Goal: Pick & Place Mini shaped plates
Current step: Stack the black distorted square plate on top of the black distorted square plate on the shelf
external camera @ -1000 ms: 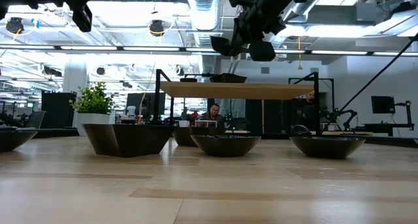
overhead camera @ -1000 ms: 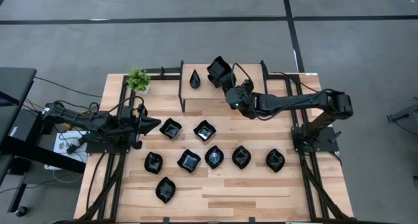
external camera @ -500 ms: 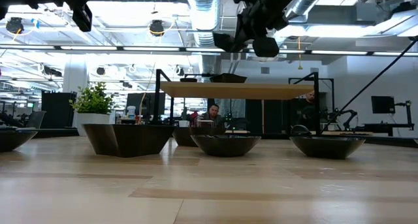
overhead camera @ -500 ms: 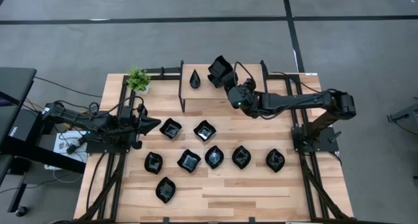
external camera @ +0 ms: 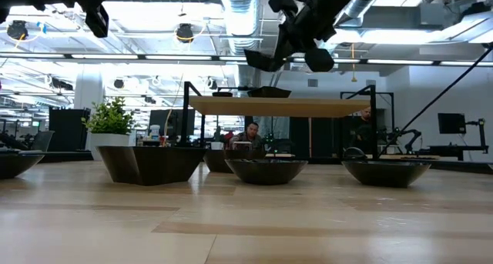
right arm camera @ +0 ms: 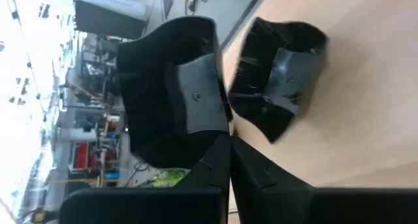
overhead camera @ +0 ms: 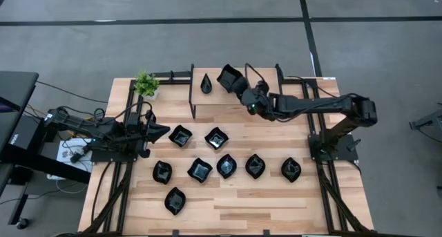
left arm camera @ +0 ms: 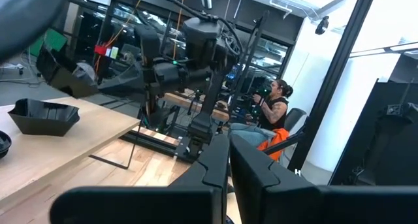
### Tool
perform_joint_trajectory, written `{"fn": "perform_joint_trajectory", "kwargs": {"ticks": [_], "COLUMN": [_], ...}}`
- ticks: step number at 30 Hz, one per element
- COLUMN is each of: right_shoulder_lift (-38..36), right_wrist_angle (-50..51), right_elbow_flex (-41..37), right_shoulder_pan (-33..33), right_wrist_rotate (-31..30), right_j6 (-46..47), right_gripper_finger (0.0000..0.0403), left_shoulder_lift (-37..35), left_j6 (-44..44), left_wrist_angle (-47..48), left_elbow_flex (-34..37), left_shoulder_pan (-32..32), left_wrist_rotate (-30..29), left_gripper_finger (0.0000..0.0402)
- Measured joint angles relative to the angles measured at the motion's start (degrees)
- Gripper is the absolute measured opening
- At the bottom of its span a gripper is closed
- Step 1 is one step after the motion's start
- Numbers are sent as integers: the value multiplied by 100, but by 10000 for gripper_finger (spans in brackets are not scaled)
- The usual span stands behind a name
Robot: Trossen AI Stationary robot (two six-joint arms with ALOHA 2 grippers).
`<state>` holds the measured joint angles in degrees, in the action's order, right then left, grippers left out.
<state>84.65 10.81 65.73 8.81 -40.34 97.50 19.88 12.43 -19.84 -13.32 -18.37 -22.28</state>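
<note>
no readable text, labels, brand names, numbers or signs appear in any view. the marks on the equipment beside the table and in the room behind it are too small or blurred to make out.

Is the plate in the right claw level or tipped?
Tipped. The low view shows the black plate slanting in the right claw above the wooden shelf, one edge hanging lower.

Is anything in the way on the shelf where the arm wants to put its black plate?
Another square plate sits under it. The right gripper holds a square plate over the raised shelf; a teardrop plate also sits there, off to the side.
</note>
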Motion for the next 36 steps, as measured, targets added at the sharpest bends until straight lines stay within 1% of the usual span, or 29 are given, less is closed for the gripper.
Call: {"fn": "perform_joint_trajectory", "kwargs": {"ticks": [3, 6, 10, 14, 18, 23, 27, 29, 31, 36], "right_shoulder_lift": [-88, -256, -588, -743, -732, -442, -64, 177, 402, 937], "right_wrist_angle": [94, 94, 339, 1148, 2227, 3560, 4617, 5002, 5351, 5477], "right_elbow_flex": [-1, 9, 64, 511, 1256, 2197, 2813, 3055, 3248, 3694], "right_shoulder_pan": [184, 427, 793, 1208, 1712, 2348, 2737, 2833, 2901, 3037], "right_wrist_rotate": [339, 869, 1498, 2314, 3159, 4202, 4873, 5067, 5087, 5137], "right_j6": [-74, -405, -810, -1493, -2463, -3839, -4991, -5537, -5995, -6845], "right_gripper_finger": [0, 0, 0, 0, 0, 0, 0, 0, 0, 0], "left_shoulder_lift": [1, 2, 7, 13, 11, 11, 11, 11, 11, 11], "left_j6": [0, 0, 2, 2, -15, -15, -15, -15, -15, 44], "left_wrist_angle": [0, 0, -13, -28, -71, -88, -122, -125, -127, -188], "left_elbow_flex": [0, 0, 1, 2, 2, 2, 2, 2, 2, 2], "left_shoulder_pan": [0, 0, -1, -2, -1, -2, -1, -2, 0, 0], "left_wrist_rotate": [2, 2, 4, 4, 1, -24, -31, -34, -39, -39], "left_gripper_finger": [16, 16, 16, 16, 16, 16, 16, 16, 16, 16]}}
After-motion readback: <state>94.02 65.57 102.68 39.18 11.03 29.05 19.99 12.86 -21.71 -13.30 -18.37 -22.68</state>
